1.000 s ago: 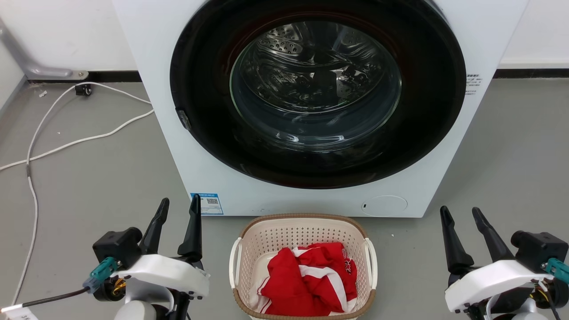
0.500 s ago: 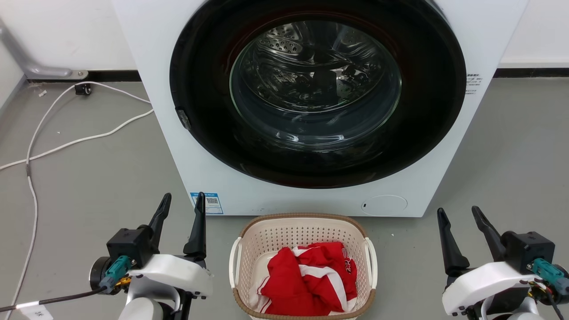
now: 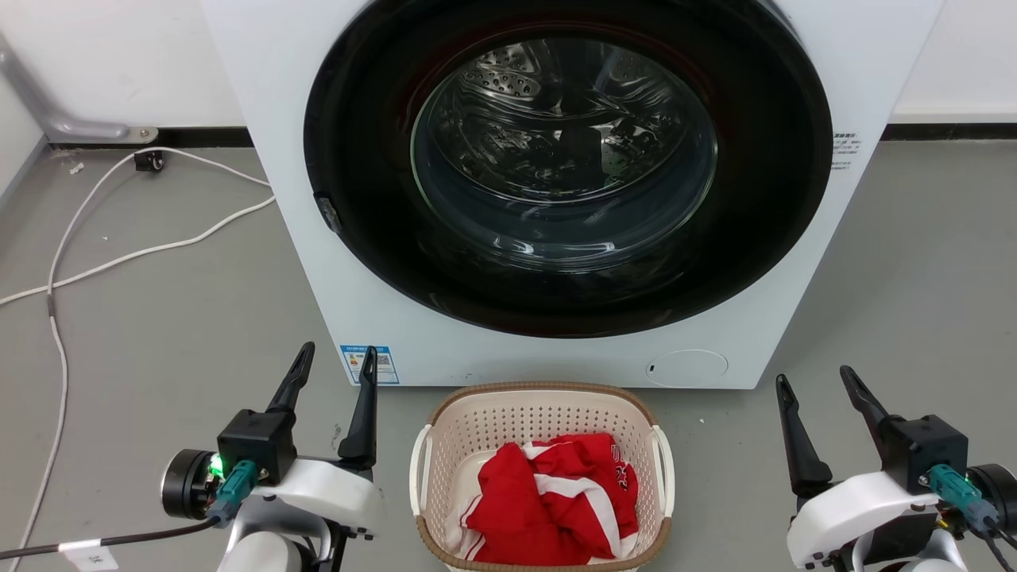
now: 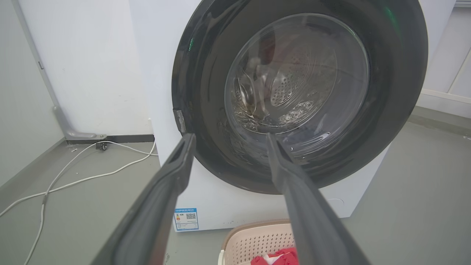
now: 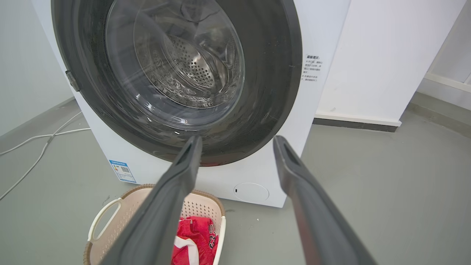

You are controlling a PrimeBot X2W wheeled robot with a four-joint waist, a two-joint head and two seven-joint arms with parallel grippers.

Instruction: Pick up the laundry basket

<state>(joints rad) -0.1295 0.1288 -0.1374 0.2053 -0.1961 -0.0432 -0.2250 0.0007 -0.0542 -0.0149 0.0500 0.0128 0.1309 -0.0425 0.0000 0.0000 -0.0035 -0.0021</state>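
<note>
Near the washer, head view: the basket stands on the floor, close before the washer, with a red-and-white garment bunched inside.
Left side, head view: the left fingers are spread wide and hold nothing. Their tips point far, just left of the basket and apart from it.
Right side, head view: the right fingers are spread wide and empty, well right of the basket's right handle.
Far left, head view: a white cable trails over the floor.
Left wrist view: the left fingers are wide apart against the washer door. The basket's far rim and a bit of garment show at the bottom edge. The cable lies left.
Right wrist view: the right fingers are wide apart. The basket sits lower left, partly behind one finger, with the garment inside and the washer beyond.
</note>
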